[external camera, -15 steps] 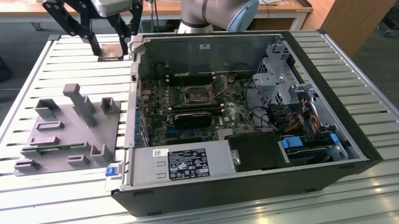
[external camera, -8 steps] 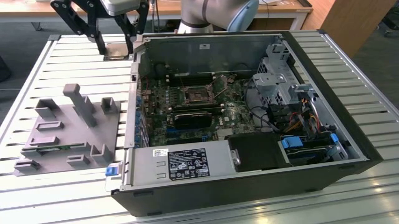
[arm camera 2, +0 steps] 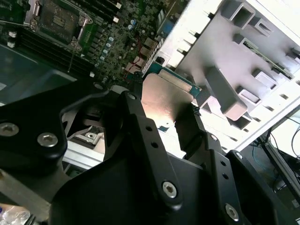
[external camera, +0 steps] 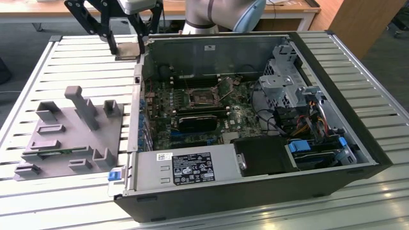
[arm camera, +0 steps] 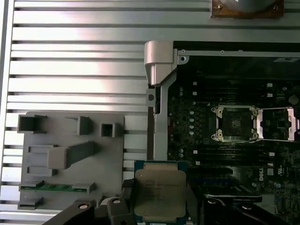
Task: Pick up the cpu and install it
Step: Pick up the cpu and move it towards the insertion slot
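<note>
Just one cpu (arm camera: 161, 187), one grey tray (arm camera: 108, 159), one open computer (external camera: 255, 203). Holding that cpu tight in one gripper (arm camera: 161, 206), fingers wide apart.

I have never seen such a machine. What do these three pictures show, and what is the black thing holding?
This is a robot arm with a black gripper, a two-fingered claw. The exterior view comes from a camera off the arm; both wrist views come from cameras riding on the arm. On the slatted metal table lie an open computer case and a grey plastic tray. The gripper is shut on the cpu, a small square chip, near the case's edge.
</note>
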Controlling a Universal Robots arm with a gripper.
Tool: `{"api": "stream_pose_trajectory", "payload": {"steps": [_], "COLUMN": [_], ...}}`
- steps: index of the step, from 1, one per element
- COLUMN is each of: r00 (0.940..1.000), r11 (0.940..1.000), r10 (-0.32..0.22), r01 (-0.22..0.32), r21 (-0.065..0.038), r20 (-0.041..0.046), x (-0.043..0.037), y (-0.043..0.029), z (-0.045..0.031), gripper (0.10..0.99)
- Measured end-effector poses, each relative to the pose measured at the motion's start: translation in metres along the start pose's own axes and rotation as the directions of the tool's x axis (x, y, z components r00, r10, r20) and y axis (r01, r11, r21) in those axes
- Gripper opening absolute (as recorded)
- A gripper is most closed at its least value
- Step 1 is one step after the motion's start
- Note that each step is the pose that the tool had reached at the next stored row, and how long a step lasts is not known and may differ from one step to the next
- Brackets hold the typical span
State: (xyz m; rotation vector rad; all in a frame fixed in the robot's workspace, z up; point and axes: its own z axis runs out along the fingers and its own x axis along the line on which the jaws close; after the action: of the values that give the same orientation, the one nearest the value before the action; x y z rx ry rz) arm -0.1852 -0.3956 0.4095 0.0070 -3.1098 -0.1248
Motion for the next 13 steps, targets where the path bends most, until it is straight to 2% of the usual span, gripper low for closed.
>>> {"api": "stream_pose_trajectory", "payload": {"steps": [8,13], "r00": [1.0,1.0], "r11": [1.0,1.0], "r10": [0.0,0.0], "r01": [0.0,0.0], "r21": [0.0,0.0], "r20": [0.0002,0.0005], "x": [-0.0146,-0.0188], "y": [0.0016,0.002], "z": [-0.0001,0.0], "gripper": [0.533,0.533]}}
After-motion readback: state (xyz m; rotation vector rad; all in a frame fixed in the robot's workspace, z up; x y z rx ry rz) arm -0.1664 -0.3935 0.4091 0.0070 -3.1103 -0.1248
